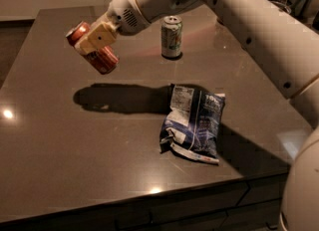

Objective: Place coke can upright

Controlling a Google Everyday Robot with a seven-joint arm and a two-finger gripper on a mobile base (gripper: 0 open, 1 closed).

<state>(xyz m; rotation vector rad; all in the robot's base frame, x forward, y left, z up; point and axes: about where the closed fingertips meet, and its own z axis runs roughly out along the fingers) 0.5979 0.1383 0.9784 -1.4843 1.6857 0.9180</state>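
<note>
Likely kitchen: dark countertop over drawers; claw holds coke can above.

The room is dim and warm, lit from overhead by small lamps. The gripper hangs over the far left part of the dark table, its fingers clamped across the tilted coke can; the pale finger catches the light and the can's red side glows dully. Straight below the fingers a broad, soft-edged shadow lies on the tabletop, stretching right to the chip bag. A second shadow spreads beyond the bag, further right of the fingers. Lamp glints dot the glossy top: one low to the fingers' left, one at the near edge. A reddish sheen lies just right of the fingers, by the white and green can. The white arm is the brightest thing.
</note>
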